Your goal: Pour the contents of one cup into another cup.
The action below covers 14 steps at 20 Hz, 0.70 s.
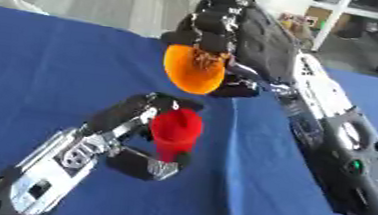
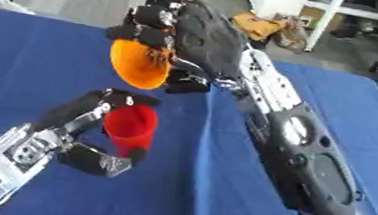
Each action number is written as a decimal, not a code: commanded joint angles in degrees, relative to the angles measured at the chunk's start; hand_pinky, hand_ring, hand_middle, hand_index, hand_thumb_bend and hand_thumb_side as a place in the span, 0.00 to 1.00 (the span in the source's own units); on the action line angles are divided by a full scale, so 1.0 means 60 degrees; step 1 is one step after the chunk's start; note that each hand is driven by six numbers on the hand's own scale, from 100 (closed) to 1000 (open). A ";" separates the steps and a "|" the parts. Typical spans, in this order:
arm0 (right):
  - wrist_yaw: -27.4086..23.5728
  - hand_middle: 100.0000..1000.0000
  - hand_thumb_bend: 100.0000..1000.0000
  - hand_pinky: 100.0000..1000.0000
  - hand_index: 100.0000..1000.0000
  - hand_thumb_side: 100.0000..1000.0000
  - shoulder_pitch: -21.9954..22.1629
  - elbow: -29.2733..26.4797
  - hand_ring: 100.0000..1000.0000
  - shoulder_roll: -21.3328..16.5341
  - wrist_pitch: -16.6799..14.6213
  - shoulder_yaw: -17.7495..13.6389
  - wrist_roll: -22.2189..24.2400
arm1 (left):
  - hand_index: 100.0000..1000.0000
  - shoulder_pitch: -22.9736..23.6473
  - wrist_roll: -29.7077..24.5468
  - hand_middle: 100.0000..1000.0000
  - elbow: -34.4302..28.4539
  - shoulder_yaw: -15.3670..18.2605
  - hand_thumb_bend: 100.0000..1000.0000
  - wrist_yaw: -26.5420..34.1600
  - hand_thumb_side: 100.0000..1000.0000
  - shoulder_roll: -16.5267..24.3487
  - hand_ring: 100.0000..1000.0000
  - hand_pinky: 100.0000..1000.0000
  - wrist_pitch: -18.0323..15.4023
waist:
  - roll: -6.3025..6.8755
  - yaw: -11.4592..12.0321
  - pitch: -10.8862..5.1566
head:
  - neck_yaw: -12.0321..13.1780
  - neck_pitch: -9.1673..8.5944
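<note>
— Orange plastic cup (image 2: 139, 65): where is it?
— Clasped in my right hand (image 2: 162, 19), tipped mouth-down above the blue-clothed table (image 2: 21, 62), up and just beyond the upright red plastic cup (image 2: 129, 126).
— And that one?
— Mid-table, my left hand (image 2: 95, 115) curled round it.

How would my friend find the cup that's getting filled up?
Look at the blue table. Near its middle, the left robot hand grips a red cup standing upright. The other cup, the orange cup, is tipped over above it in the right robot hand.
</note>
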 commanded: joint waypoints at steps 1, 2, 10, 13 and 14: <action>0.0322 0.51 0.08 0.49 0.75 0.00 -0.0193 -0.0281 0.30 -0.0068 -0.0693 -0.0041 -0.0998 | 0.90 -0.0154 0.0011 0.43 -0.0232 0.0117 0.00 0.0001 0.25 0.0029 0.15 0.07 0.0039 | 0.0038 -0.0020 -0.0196 | -0.0006 -0.0049; 0.0410 0.52 0.07 0.49 0.75 0.00 -0.0192 -0.0294 0.31 -0.0069 -0.0693 -0.0040 -0.1083 | 0.90 -0.0152 0.0007 0.43 -0.0244 0.0117 0.00 0.0005 0.25 0.0033 0.15 0.07 0.0046 | 0.0034 -0.0018 -0.0198 | -0.0003 -0.0042; 0.1056 0.53 0.05 0.50 0.75 0.00 -0.0184 -0.0339 0.31 -0.0095 -0.0693 -0.0072 -0.1727 | 0.90 -0.0167 -0.0001 0.43 -0.0322 0.0133 0.00 0.0079 0.25 0.0062 0.15 0.07 0.0104 | 0.0009 -0.0009 -0.0219 | 0.0006 -0.0006; 0.1207 0.53 0.05 0.50 0.75 0.00 -0.0179 -0.0285 0.31 -0.0089 -0.0693 -0.0081 -0.1893 | 0.90 -0.0174 -0.0003 0.43 -0.0330 0.0143 0.00 0.0095 0.25 0.0069 0.15 0.07 0.0126 | 0.0006 -0.0011 -0.0221 | 0.0006 -0.0008; 0.1246 0.53 0.05 0.50 0.75 0.00 -0.0179 -0.0268 0.31 -0.0088 -0.0693 -0.0081 -0.1937 | 0.90 -0.0175 -0.0003 0.43 -0.0332 0.0144 0.00 0.0098 0.25 0.0070 0.15 0.07 0.0129 | 0.0006 -0.0011 -0.0221 | 0.0006 -0.0008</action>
